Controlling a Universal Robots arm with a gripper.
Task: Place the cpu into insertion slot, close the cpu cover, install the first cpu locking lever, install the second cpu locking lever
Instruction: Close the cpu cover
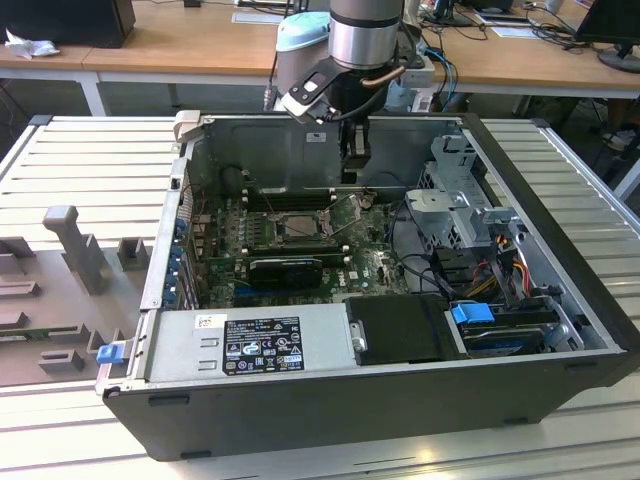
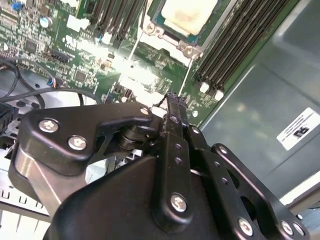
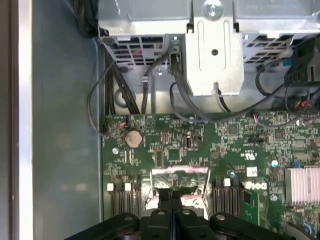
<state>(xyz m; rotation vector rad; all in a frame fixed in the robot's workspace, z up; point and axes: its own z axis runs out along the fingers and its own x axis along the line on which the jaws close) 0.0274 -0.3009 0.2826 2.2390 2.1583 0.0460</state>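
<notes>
Closest to you, the tool [image 2: 171, 100] is pinched fully together, gripping nothing, hanging over the motherboard [image 3: 165, 150] near the cpu [image 2: 192, 12], which sits in the insertion slot [image 1: 300, 226]. Descend off-line and its tip could gouge the board.

Soft, even overhead light filled the exterior view, and the walls of the computer case [image 1: 560, 330] left its floor in mild shade, darkest at the rear edge under the arm. In the second wrist view, glare bleached the cpu [image 2: 192, 15] nearly white and flared along the motherboard [image 2: 132, 80]. The gripper [image 2: 172, 97] showed black with glossy highlights.
</notes>
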